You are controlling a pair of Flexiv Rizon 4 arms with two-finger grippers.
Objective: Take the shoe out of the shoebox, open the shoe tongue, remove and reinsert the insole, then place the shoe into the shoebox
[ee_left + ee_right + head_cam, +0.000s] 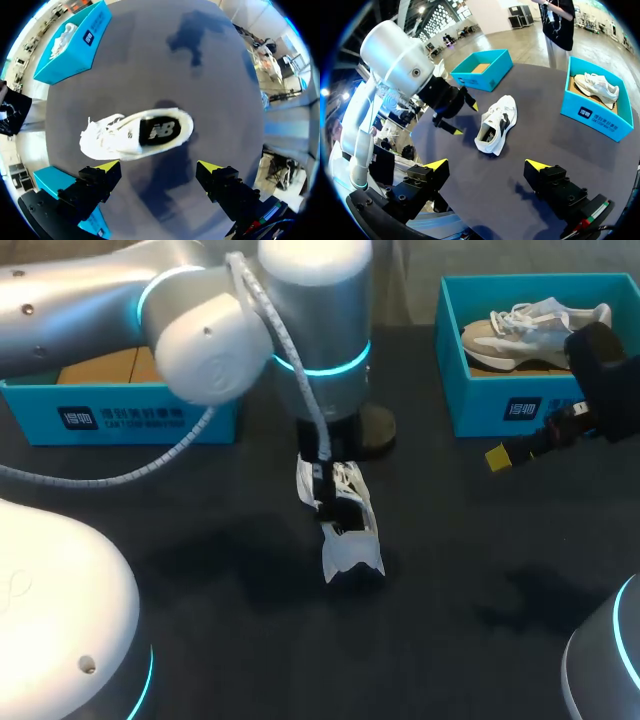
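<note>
A white shoe [345, 525] stands on the dark table near the middle, its opening up and a dark insole showing inside [137, 132]. My left arm [320, 340] hangs right over it, and its wrist hides part of the shoe in the head view. The left gripper [159, 167] is open, above the shoe and apart from it; the right wrist view shows it [465, 119] just beside the shoe [495, 125]. Also open and empty, my right gripper [487, 164] sits at the table's right [535, 440], in front of a blue shoebox.
The blue shoebox [500, 405] at the back right holds a second pale shoe [535, 330]. Another open blue shoebox [120, 420] with a cardboard floor stands at the back left, partly under my left arm. Bare tabletop lies in front of the shoe.
</note>
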